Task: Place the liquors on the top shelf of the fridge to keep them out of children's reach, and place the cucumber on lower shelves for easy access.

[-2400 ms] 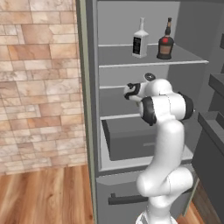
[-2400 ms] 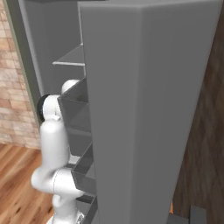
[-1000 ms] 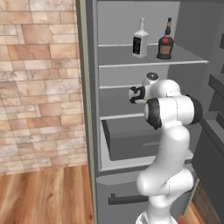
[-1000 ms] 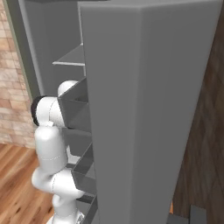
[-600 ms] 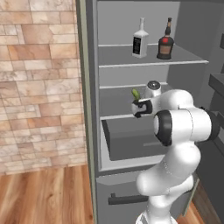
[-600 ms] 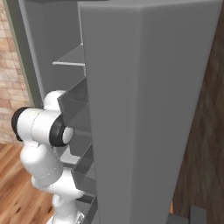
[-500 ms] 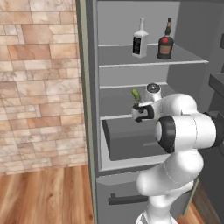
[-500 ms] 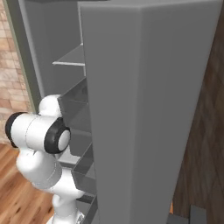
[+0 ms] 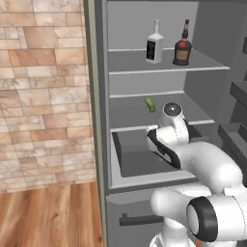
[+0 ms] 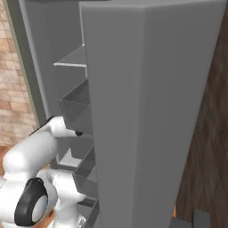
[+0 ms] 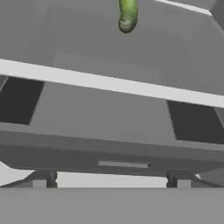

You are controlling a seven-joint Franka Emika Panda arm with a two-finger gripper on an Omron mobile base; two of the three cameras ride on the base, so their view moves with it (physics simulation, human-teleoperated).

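1. The fridge stands open beside a brick wall; its door takes up much of the right base view.
2. The top shelf carries both liquors: the clear-white bottle to the left and the dark red-brown bottle to the right, both upright and near each other.
3. The cucumber lies on the lower shelf just beneath, toward the back; in the hand view it appears at the top edge.
4. A boxy grey drawer sits below that shelf.
5. The end effector is level with the drawer front, with its fingertips spread wide apart and nothing between them; it is clear of the cucumber.
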